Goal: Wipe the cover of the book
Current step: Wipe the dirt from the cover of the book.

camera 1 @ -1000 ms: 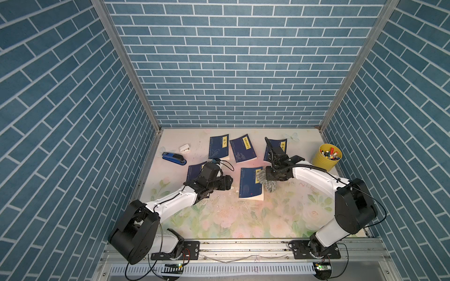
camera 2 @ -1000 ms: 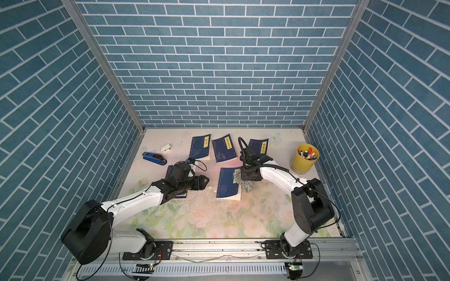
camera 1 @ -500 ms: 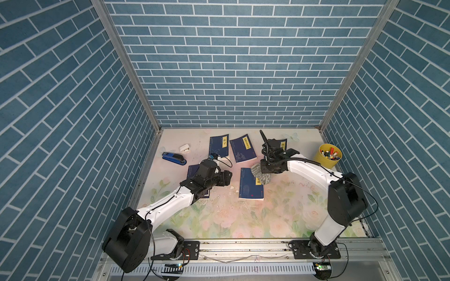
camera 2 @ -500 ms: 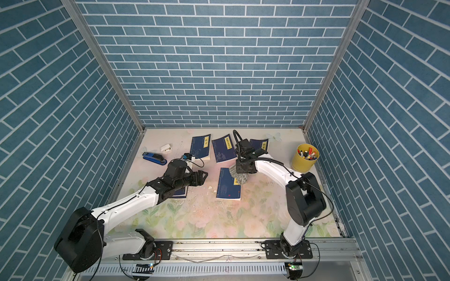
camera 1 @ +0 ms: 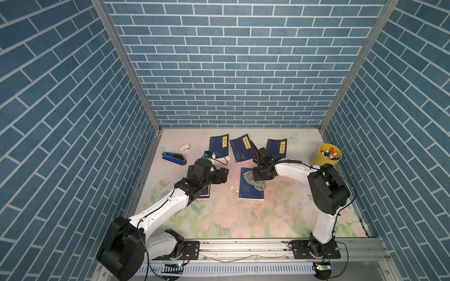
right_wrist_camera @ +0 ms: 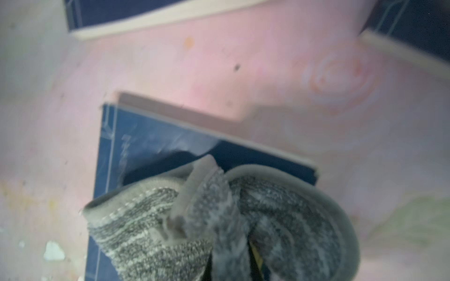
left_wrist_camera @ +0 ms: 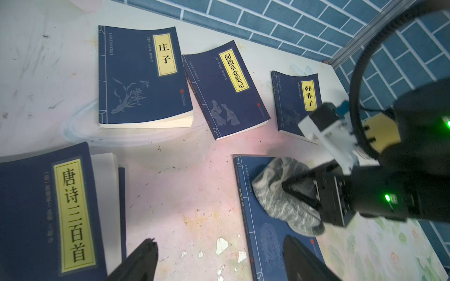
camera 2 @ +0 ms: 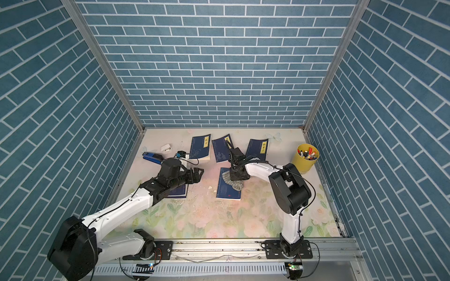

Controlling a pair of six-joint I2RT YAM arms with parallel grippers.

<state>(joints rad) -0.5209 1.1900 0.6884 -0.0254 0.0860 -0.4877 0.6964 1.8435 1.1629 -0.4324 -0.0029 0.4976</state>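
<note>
Well, my right gripper (camera 1: pixel 258 178) has its fingers pinched together on a bunched grey cloth (left_wrist_camera: pixel 277 204), pressing it onto the far end of the book (camera 1: pixel 249 192), which lies flat on the table (camera 1: pixel 219 219) between my arms. Gripping the gathered top lets the loose folds drag across the cover. My left gripper (camera 1: pixel 223 173) hovers near the book's bound edge, fingers apart and empty; I judge it is ready to steady the book. I count five blue books: this one, a row of three books (camera 1: pixel 241 150) beyond it, and a fifth book (left_wrist_camera: pixel 48 206) beside it, though another may lie beneath that one. There is also one cloth, one stapler (camera 1: pixel 174 158) and one pen cup (camera 1: pixel 326 158).
</note>
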